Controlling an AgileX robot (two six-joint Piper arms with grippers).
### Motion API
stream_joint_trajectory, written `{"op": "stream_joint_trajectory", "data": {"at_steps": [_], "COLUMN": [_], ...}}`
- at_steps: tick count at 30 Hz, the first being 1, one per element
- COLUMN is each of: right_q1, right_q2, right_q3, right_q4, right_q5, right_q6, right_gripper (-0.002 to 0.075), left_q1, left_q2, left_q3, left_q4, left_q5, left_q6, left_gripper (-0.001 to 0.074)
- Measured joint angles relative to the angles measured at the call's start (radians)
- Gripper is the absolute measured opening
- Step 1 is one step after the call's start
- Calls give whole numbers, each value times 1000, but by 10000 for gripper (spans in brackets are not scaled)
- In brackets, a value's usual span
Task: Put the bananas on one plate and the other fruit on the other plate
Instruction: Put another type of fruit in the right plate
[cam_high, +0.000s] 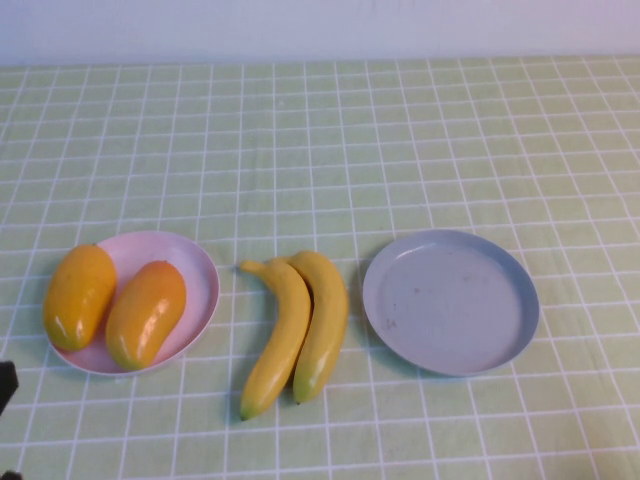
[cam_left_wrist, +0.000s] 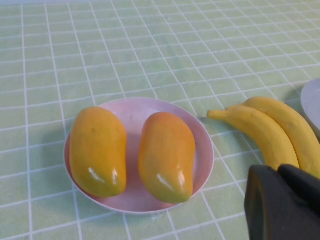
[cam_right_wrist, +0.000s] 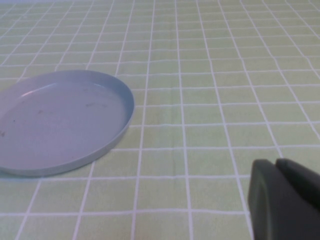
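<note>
- The worktop (cam_high: 420, 130), covered in a green cloth gridded with white lines, carries everything.
- The round grey-blue plastic plate (cam_high: 450, 300) with a raised rim sits bare on the robot's right; the right wrist view shows it ahead of that arm.
- The round pale pink-lilac plastic plate (cam_high: 195, 265) sits on the robot's left and already holds both plump oval orange-yellow fruits (cam_high: 145, 312), side by side.
- The two long curved yellow bananas (cam_high: 295, 335) lie touching each other on the cloth between the plates, just beside the grey-blue rim. Their long axes run roughly from the far side toward the robot, stems at the far end.
- The left end effector (cam_left_wrist: 282, 202) shows as a dark tip at the near left edge of the high view; its wrist view puts the bananas close ahead. Its fingers are shut on nothing.
- The right end effector (cam_right_wrist: 285, 197) is outside the high view; it is shut on nothing too.
- Judging by this, only the bananas remain to move, and the left arm seems nearer them.
</note>
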Motion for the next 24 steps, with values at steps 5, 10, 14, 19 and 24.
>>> {"op": "stream_joint_trajectory", "data": {"at_steps": [5, 10, 14, 19, 24], "right_q1": [0, 0, 0, 0, 0], "right_q2": [0, 0, 0, 0, 0], "right_q3": [0, 0, 0, 0, 0], "right_q4": [0, 0, 0, 0, 0], "right_q5": [0, 0, 0, 0, 0], "right_q6": [0, 0, 0, 0, 0], "right_gripper": [-15, -15, -15, -15, -15], "left_q1": [0, 0, 0, 0, 0], "left_q2": [-141, -174, -177, -177, -178], "left_q3": [93, 144, 164, 166, 168], "left_q4": [9, 11, 14, 41, 68], "left_q5": [-6, -6, -2, -4, -40], "left_q6": [-11, -15, -17, -17, -17], "left_gripper": [4, 4, 4, 4, 4]}}
